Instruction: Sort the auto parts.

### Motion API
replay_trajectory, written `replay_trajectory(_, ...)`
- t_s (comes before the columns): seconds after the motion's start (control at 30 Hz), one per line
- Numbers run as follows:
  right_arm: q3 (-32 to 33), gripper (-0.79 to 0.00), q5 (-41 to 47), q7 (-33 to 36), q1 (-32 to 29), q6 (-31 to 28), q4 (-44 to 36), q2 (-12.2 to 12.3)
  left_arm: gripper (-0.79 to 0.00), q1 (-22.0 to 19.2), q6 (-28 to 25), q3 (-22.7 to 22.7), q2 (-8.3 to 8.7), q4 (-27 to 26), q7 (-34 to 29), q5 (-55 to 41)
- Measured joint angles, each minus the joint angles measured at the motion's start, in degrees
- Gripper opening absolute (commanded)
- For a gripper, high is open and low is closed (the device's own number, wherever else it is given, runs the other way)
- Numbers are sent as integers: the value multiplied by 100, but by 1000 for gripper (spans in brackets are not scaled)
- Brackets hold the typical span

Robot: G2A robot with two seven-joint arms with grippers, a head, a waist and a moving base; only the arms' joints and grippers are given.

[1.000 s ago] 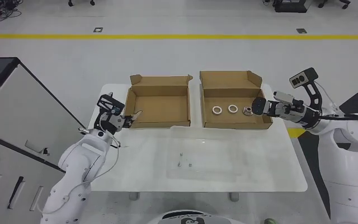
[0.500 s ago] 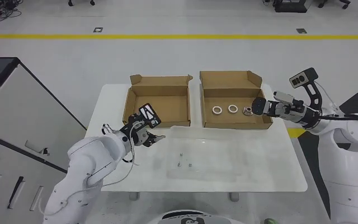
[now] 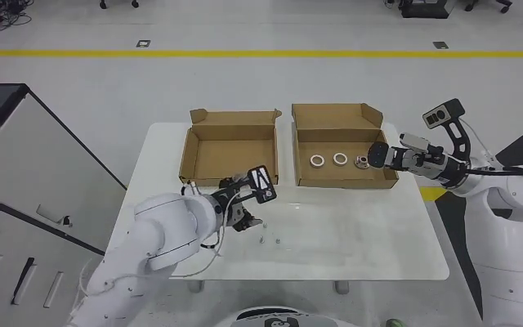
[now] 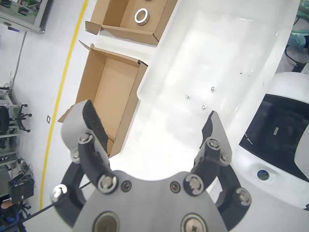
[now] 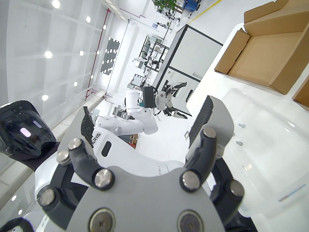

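Starting on the left: the left gripper (image 3: 245, 219) hangs at the left edge of the clear plastic tray (image 3: 327, 245). Its ribbed black pads (image 4: 93, 119) are spread wide with nothing between them. Just behind it sits the left box (image 3: 233, 159), a flat brown cardboard one with its flaps folded out.

The tray is glossy and see-through with rounded corners, so its outline is hard to pick out against the white table (image 3: 409, 245). Three small metal fasteners (image 3: 270, 239) lie close together on the tray floor, just right of the left gripper and not touching it. They're mere specks from the top view. From the left wrist view they look like little flanged nuts, just past the fingertips.

The right box (image 3: 339, 131) is the same cardboard and holds two shiny metal rings (image 3: 328, 159) side by side. Next to them is a darker round part (image 3: 359, 161) whose shape I can't make out. The right gripper (image 3: 377, 154) hangs at that box's right edge, just beside the dark part, fingers apart and holding nothing.
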Motion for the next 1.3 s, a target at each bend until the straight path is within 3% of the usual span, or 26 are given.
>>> replay_trajectory(0.43,0,0,0,0,0,0,0,0,0,-1793,1265,1787,-99,751,-1263,-1053)
replay_trajectory(0.63,0,0,0,0,0,0,0,0,0,-2282,1419,2301,-209,1151,-1282,-1075)
replay_trajectory(1.3,0,0,0,0,0,0,0,0,0,-2335,1365,2363,-221,1190,-1246,-1054)
